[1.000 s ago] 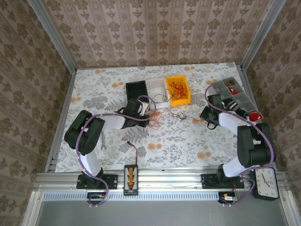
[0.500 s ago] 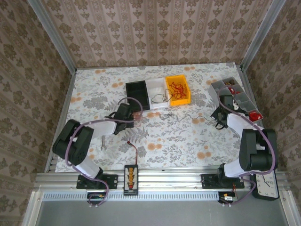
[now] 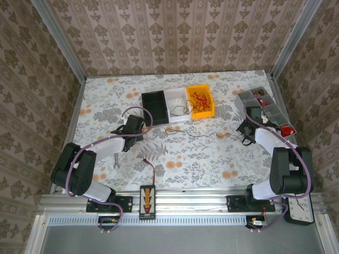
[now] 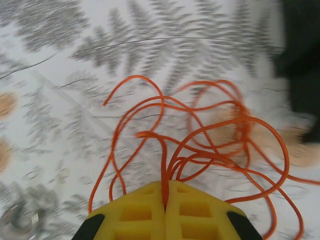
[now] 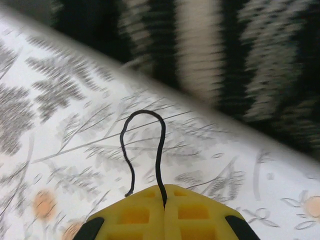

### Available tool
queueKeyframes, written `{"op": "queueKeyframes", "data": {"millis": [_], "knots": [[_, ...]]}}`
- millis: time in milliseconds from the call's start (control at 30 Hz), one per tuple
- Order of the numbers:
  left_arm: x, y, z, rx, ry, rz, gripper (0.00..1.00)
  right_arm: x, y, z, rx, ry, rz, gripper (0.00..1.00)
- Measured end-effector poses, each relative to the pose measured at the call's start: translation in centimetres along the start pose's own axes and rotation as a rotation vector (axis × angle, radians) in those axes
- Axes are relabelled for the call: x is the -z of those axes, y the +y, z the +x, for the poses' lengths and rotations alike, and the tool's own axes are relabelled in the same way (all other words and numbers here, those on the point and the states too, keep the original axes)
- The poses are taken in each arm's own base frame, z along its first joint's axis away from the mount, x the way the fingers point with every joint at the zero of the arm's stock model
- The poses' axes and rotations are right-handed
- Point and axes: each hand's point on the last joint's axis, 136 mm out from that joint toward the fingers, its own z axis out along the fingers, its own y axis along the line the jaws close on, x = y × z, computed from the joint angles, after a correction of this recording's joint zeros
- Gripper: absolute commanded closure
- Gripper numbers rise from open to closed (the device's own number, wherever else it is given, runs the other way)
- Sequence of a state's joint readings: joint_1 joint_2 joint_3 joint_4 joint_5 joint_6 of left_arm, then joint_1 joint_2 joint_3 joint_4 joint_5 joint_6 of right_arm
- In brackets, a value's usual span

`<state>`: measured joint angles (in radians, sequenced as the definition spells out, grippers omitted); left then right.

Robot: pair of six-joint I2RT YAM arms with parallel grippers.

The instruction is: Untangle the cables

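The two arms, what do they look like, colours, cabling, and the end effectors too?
Both the left arm and right arm have black joint housings and white links, with a purple-grey hose looping along each. The left end effector and right end effector have yellow fingers moulded with square pockets, black behind.

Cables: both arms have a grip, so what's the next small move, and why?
Probably draw the two arms slightly farther apart. The left gripper has its fingers shut on the orange cables, whose loops cross one another just ahead of it. The right gripper is shut on the black cable, which has slack in a loop. A short, slow pull should show whether they come free.
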<state>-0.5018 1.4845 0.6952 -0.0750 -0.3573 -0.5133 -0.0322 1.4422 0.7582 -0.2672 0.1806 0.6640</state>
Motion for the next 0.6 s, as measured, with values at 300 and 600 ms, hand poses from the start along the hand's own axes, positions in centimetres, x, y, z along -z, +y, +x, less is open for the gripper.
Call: {"op": "queueKeyframes", "data": {"millis": [300,600], "knots": [[-0.8,-8.9,2.9,-0.222,0.096,0.332,1.00,3.5,17.5,6.7,0.470,0.048,-0.430,0.95],[-0.7,-10.7,3.9,-0.278,0.135,0.433,1.00,1.9,23.9,11.3,0.638,0.171,-0.536,0.73]]}}
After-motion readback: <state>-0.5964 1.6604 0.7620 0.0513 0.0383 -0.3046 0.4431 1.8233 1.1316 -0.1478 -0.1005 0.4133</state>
